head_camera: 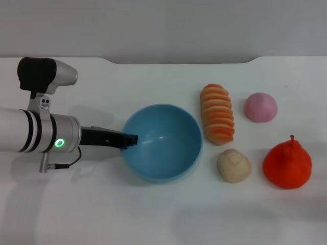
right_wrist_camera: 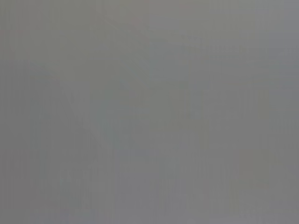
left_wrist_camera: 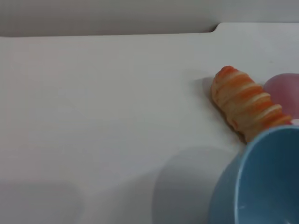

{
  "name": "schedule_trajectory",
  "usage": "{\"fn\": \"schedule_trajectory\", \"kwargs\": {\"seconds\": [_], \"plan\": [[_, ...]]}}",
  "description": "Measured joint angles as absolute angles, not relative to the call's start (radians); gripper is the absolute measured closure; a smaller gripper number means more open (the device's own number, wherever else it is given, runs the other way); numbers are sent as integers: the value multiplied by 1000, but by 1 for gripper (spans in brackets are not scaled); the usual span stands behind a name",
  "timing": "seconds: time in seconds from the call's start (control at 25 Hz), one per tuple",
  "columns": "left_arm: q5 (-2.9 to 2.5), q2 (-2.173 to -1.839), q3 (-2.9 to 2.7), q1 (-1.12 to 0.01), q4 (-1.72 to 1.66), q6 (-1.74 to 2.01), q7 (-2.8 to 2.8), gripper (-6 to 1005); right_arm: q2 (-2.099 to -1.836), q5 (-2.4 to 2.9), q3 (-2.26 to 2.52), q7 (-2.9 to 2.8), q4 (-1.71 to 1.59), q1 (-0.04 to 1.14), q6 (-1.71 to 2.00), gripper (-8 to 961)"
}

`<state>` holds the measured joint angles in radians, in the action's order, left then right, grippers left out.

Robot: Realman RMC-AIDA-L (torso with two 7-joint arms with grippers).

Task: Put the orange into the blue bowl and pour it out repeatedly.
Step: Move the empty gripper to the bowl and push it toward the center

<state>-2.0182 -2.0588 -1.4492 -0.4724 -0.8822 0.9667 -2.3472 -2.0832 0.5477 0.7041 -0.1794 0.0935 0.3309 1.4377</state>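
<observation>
The blue bowl (head_camera: 162, 142) stands empty in the middle of the white table; part of it also shows in the left wrist view (left_wrist_camera: 261, 186). The orange (head_camera: 287, 164), red-orange with a small stem nub, lies on the table to the right of the bowl, apart from it. My left gripper (head_camera: 130, 139) reaches in from the left and is closing on the bowl's left rim, its black fingers overlapping the edge. The right gripper is out of view; the right wrist view shows only plain grey.
A ribbed orange-and-cream roll (head_camera: 217, 113) lies just right of the bowl, also seen in the left wrist view (left_wrist_camera: 245, 102). A pink dome (head_camera: 260, 107) sits at the back right. A beige ball (head_camera: 234, 165) lies between the bowl and the orange.
</observation>
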Motion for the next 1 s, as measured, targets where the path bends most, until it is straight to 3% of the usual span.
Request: {"fn": "schedule_trajectory", "kwargs": {"seconds": [0.32, 1.0], "plan": [[-2017, -2059, -1447, -481, -885, 981, -2348, 995, -2083, 548, 704, -179, 94, 330, 1437, 167], [-2500, -2055, -1343, -755, -1040, 1151, -2575, 1000, -2073, 557, 715, -270, 96, 330, 1433, 168]]}}
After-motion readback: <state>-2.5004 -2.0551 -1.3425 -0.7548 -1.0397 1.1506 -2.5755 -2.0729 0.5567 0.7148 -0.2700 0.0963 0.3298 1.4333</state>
